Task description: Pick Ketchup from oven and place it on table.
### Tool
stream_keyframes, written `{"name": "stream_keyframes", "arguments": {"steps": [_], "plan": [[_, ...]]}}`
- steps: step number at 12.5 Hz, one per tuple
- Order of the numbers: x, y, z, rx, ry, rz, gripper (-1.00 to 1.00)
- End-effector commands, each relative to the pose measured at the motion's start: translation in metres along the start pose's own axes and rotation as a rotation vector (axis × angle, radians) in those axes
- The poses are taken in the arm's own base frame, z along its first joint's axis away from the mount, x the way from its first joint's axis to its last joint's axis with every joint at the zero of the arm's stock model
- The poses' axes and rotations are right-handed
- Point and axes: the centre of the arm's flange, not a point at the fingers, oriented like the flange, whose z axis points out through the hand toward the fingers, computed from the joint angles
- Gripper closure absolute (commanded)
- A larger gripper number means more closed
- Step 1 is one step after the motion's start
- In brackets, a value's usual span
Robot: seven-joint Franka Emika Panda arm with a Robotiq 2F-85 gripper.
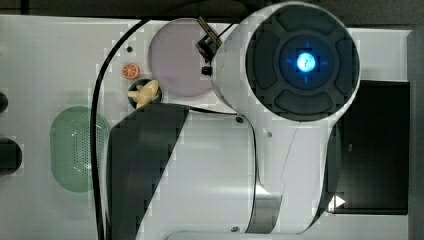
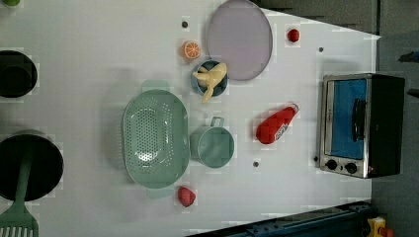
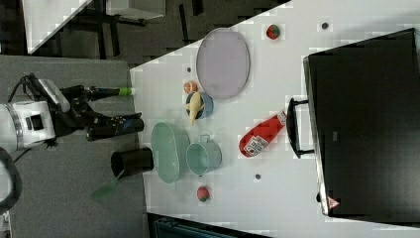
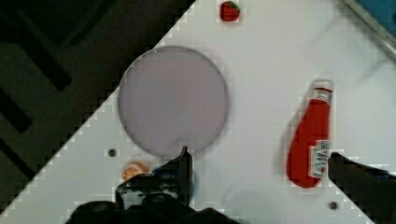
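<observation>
On the white surface [image 2: 99, 39] I see the ketchup [image 2: 275, 125] lying on its side, out of the oven [image 2: 360, 126] and just beside its closed glass door, cap end pointing toward the door handle. From the right view the bottle [image 3: 261, 135] lies with its white cap almost at the oven's [image 3: 366, 124] dark handle, though I cannot tell whether they touch. My claw [image 4: 257, 163] is released, its two dark fingers spread wide with nothing between them; through the wrist camera one finger [image 4: 180, 175] sits over the small blue bowl and the other [image 4: 359, 177] just beside the ketchup's [image 4: 310, 137] base. In the right view the claw [image 3: 119, 106] hangs well apart from the bottle, off past the surface's edge. The lilac plate [image 2: 239, 39] lies beyond the bottle, with an orange slice [image 2: 190, 50] and the blue bowl holding a banana [image 2: 211, 78] beside it. A green colander [image 2: 155, 138] and a green cup [image 2: 212, 144] stand together near the middle, and one strawberry [image 2: 186, 196] lies near the colander, another [image 2: 293, 35] by the plate.
</observation>
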Motion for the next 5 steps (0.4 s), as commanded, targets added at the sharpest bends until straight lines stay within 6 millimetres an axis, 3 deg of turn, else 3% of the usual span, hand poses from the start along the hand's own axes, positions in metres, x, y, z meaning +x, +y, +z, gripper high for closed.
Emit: {"name": "stream_keyframes", "arguments": {"steps": [1, 5], "plan": [[-0.007, -0.004, -0.005, -0.069, -0.076, 0.001, -1.00], [-0.011, 0.005, -0.028, -0.157, -0.081, -0.009, -1.00]]}}
